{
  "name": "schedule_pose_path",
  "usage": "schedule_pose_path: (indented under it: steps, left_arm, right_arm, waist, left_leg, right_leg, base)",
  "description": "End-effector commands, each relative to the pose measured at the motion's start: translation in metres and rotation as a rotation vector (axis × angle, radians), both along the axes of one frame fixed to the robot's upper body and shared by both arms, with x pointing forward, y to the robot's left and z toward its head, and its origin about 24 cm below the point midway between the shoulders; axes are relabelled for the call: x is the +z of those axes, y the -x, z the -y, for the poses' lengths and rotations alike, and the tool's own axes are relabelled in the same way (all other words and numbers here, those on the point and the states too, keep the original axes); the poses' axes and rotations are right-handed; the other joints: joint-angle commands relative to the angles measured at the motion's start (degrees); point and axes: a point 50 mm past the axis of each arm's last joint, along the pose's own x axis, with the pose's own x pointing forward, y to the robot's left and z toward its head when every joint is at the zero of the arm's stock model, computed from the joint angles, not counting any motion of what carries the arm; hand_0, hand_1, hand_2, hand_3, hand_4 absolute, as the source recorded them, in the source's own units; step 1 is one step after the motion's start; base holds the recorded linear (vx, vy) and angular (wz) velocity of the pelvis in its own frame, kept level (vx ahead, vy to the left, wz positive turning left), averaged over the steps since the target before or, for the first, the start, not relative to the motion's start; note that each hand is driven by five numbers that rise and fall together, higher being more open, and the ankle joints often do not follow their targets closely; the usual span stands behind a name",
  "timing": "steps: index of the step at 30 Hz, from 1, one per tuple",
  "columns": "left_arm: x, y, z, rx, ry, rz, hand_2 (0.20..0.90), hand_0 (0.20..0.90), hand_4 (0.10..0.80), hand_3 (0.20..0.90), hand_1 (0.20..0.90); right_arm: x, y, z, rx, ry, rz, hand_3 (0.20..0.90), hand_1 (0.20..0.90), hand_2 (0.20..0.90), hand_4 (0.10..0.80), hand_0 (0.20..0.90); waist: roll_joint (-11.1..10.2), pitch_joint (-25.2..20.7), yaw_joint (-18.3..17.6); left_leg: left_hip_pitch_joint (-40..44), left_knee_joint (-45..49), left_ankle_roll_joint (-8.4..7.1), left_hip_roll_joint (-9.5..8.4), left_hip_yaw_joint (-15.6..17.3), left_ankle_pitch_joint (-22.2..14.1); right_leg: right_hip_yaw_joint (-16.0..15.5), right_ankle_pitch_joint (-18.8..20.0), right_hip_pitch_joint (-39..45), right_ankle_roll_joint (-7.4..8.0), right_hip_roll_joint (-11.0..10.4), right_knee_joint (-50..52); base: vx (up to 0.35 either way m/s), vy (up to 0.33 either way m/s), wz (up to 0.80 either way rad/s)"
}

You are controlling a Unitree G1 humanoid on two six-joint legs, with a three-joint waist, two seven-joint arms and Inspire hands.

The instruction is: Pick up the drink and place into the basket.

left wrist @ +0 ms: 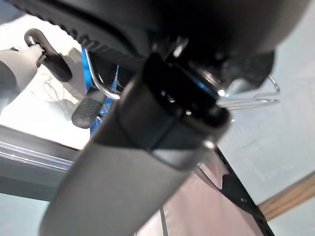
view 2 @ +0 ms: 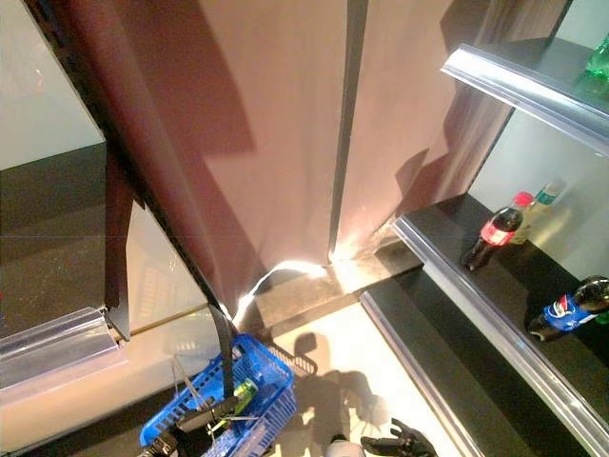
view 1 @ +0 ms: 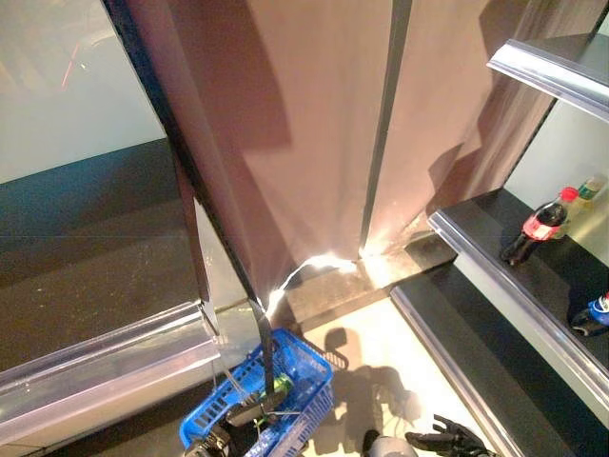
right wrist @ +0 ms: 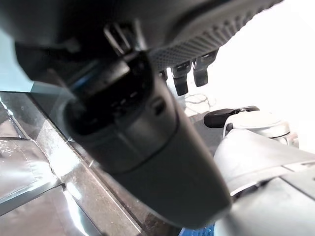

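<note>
Bottles stand on the dark shelf (view 1: 495, 228) at the right of the head views: an upright dark cola bottle with a red cap and red label (view 1: 539, 228), a pale clear bottle with a green cap (view 1: 584, 195) just behind it against the back wall, and a dark bottle with a blue label standing upright nearer the front edge, well apart from the other two. A green bottle (view 2: 599, 59) shows on the silver-edged upper shelf (view 2: 514, 81). None of these drinks is touched by either hand. No writing on the labels can be read. The blue plastic lattice basket with a thin wire handle (view 1: 304, 381) hangs low at the bottom left, over the pale floor (view 1: 381, 352), with a small green-labelled item (view 1: 276, 388) lying inside it. The left hand (view 1: 247, 414) is at the basket's top, and its wrist view shows the wire handle running past its dark bulk, but whether its fingers are clenched on the wire cannot be told. The right hand (view 1: 447, 440) is at the bottom edge over the floor, holding nothing, its fingers (right wrist: 199, 69) loosely released. A brown panelled wall (view 1: 314, 143) with a dark vertical strip (view 1: 381, 124) fills the middle, between the basket and the shelves.
</note>
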Motion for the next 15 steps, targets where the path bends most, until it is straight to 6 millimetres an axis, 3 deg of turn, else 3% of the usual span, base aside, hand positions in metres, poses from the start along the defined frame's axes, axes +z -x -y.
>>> schedule_pose_path:
  steps: [1, 6, 7, 8, 9, 12, 13, 15]
  left_arm:
    - [0.019, -0.032, -0.015, 0.018, 0.007, 0.205, 0.3, 0.3, 0.1, 0.2, 0.3]
    - [0.017, -0.026, -0.014, 0.042, 0.016, 0.196, 0.3, 0.3, 0.1, 0.2, 0.3]
    - [0.016, -0.025, -0.012, 0.038, 0.022, 0.194, 0.3, 0.3, 0.1, 0.2, 0.3]
    - [0.016, -0.025, -0.008, 0.02, 0.036, 0.2, 0.3, 0.3, 0.1, 0.2, 0.3]
    - [0.016, -0.025, -0.006, 0.012, 0.039, 0.202, 0.3, 0.3, 0.1, 0.2, 0.3]
    - [0.018, -0.033, -0.001, -0.014, 0.049, 0.213, 0.3, 0.3, 0.1, 0.2, 0.3]
    - [0.019, -0.037, 0.002, -0.021, 0.057, 0.222, 0.3, 0.3, 0.1, 0.2, 0.3]
    - [0.02, -0.039, 0.002, -0.02, 0.056, 0.23, 0.3, 0.3, 0.1, 0.2, 0.3]
  right_arm:
    - [0.004, -0.004, 0.009, 0.053, 0.032, -0.008, 0.9, 0.9, 0.9, 0.8, 0.9]
    - [0.005, -0.004, 0.012, 0.072, 0.041, -0.021, 0.9, 0.9, 0.9, 0.8, 0.9]
    - [0.006, -0.006, 0.013, 0.072, 0.045, -0.023, 0.9, 0.9, 0.9, 0.8, 0.9]
    - [0.007, -0.008, 0.015, 0.066, 0.051, -0.017, 0.9, 0.9, 0.9, 0.8, 0.9]
    - [0.007, -0.009, 0.015, 0.062, 0.052, -0.015, 0.9, 0.9, 0.9, 0.8, 0.9]
    - [0.008, -0.014, 0.013, 0.047, 0.054, -0.002, 0.9, 0.9, 0.9, 0.8, 0.9]
    - [0.008, -0.015, 0.013, 0.042, 0.056, 0.007, 0.9, 0.9, 0.9, 0.8, 0.9]
    - [0.008, -0.016, 0.013, 0.041, 0.056, 0.011, 0.9, 0.9, 0.9, 0.8, 0.9]
  waist:
    - [-1.37, -1.1, 1.07]
    - [-0.33, -0.4, 1.55]
    - [0.19, -0.06, 1.79]
    - [0.49, 0.6, 1.86]
    - [0.28, 0.83, 1.78]
    - [-1.25, 0.78, 1.29]
    - [-1.94, 0.28, 0.99]
    - [-2.13, -0.31, 0.78]
  left_leg:
    - [-4.65, 4.63, -1.12, 0.12, -2.03, 2.25]
    - [-5.27, 4.29, -2.7, 1.67, -2.02, 5.23]
    - [-5.95, 3.2, -3.73, 2.74, -1.7, 8.44]
    - [-8.08, 3.54, -5.05, 4.84, 1.08, 12.91]
    - [-8.87, 4.62, -5.22, 5.69, 2.72, 13.56]
    - [-8.8, 10.79, -4.13, 5.95, 7.34, 10.93]
    - [-6.99, 14.29, -4.31, 4.56, 7.69, 7.76]
    - [-5.94, 16.01, -3.97, 3.31, 7.69, 6.02]
  right_leg:
    - [-1.05, -3.36, 3.63, -0.11, 0.39, 2.87]
    - [-2.18, -3.79, 4.37, -0.93, 0.98, 2.3]
    - [-2.69, -3.73, 4.9, -1.2, 1.74, 1.33]
    - [-3.82, -3.41, 5.91, -1.53, 2.49, -0.66]
    - [-4.56, -3.08, 6.31, -1.71, 2.46, -1.62]
    - [-7.23, -1.18, 6.24, -2.11, 1.16, -4.3]
    - [-8.28, -0.37, 6.15, -1.85, 0.72, -5.73]
    - [-9.22, 0.59, 5.54, -1.84, 0.7, -6.64]
  base:
    - [-0.023, -0.094, 0.01]
    - [-0.024, -0.077, 0.02]
    - [-0.102, -0.084, 0.07]
    - [-0.149, -0.126, 0.19]
    - [-0.196, -0.152, 0.39]
    - [-0.197, -0.127, 0.58]
    - [-0.154, -0.07, 0.36]
    - [-0.205, -0.044, 0.3]
